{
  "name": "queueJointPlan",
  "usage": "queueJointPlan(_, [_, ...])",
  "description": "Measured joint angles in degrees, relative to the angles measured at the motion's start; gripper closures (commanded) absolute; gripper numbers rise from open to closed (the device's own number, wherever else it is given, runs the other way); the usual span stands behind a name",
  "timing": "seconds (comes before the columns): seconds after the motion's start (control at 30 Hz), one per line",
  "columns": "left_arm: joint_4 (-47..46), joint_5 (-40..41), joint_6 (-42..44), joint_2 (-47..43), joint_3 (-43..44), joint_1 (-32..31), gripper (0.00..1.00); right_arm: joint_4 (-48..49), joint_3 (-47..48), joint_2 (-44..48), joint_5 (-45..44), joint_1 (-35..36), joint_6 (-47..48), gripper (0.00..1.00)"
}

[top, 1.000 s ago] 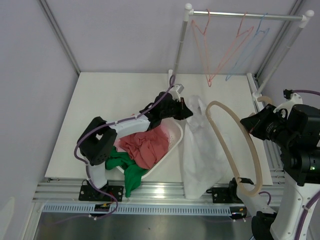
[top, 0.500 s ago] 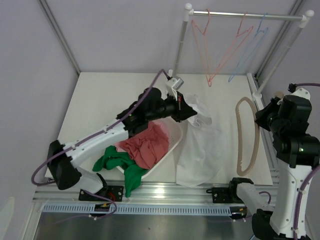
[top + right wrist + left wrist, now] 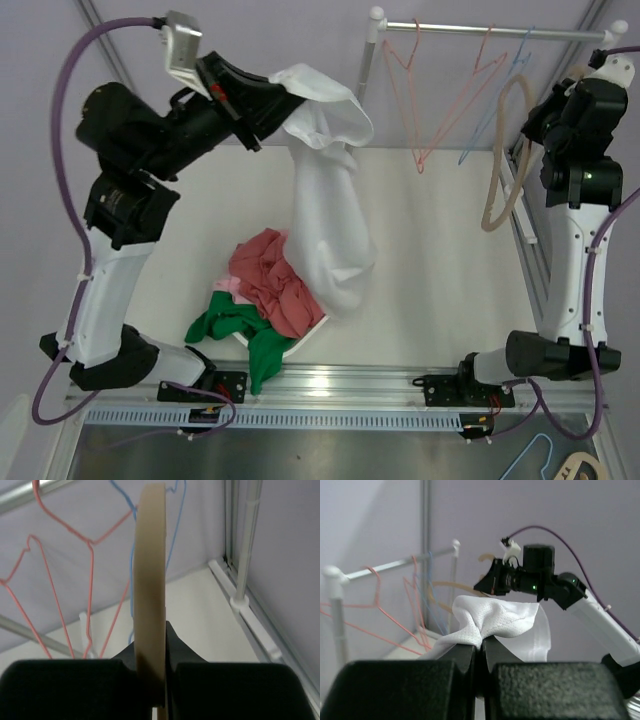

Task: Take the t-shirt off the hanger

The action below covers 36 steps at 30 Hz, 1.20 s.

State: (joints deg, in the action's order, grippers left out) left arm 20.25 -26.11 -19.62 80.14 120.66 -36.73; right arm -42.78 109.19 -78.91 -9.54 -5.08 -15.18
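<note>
Quick status from my end: the left fingers (image 3: pixel 462 655) are pinched shut on a fold of the white t-shirt (image 3: pixel 330 200), way up high above the desk (image 3: pixel 440 280). Holding it that high makes sense to me, since the whole shirt hangs free below the pinch instead of dragging. Its bottom end comes down right by the basket (image 3: pixel 296 343) and the red clothes (image 3: pixel 265 285) piled in it. I can't tell from the overhead view whether it actually touches them. There's also a green garment (image 3: pixel 235 322) spilling over the basket's near edge.

The right fingers (image 3: pixel 187 672) are clamped on the tan hanger (image 3: pixel 503 150), which shows edge-on in the wrist view. It's held up on the far right, near the rail (image 3: pixel 490 32) with the wire hangers (image 3: pixel 420 110) on it. Shirt and hanger are well apart with nothing linking them, so I'd call the removal itself done. My guess is the arms are spread this wide exactly so the shirt is clear of the hanger.

What's left, I reckon, is dropping the shirt in the basket and parking the hanger on the rail. Two worries: that pinch is only on a thin fold, so it could slip, and the tan hanger could snag the wire ones if I swing it in carelessly
</note>
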Motion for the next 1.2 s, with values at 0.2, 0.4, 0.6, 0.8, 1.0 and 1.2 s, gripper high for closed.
queueJointPlan(0.2, [2.0,0.4,5.3,-2.8,1.9,4.0,0.99,8.5,8.5,-11.4,4.7,-5.5,1.3,1.00])
queueJointPlan(0.4, [2.6,0.1,7.2,-3.1,-2.8,7.8,0.99,9.8,22.3,-25.3,9.3,-8.9,1.3,1.00])
queueJointPlan(0.6, [-8.6,8.0,2.4,-20.5,-52.2,8.1,0.99,13.7,29.9,-32.5,13.2,-8.9,1.3,1.00])
queueJointPlan(0.8, [-8.7,16.7,-5.5,-26.6,-82.2,6.5,0.99,18.8,31.0,-35.3,15.5,-8.9,1.1,1.00])
queueJointPlan(1.0, [-12.0,18.4,-12.1,-33.8,-93.3,5.1,0.99,21.6,32.1,-38.1,16.5,-8.9,0.7,1.00])
queueJointPlan(1.2, [-17.2,17.4,-18.5,-36.6,-104.1,3.9,0.99,22.2,33.0,-39.1,17.1,-9.0,0.7,1.00])
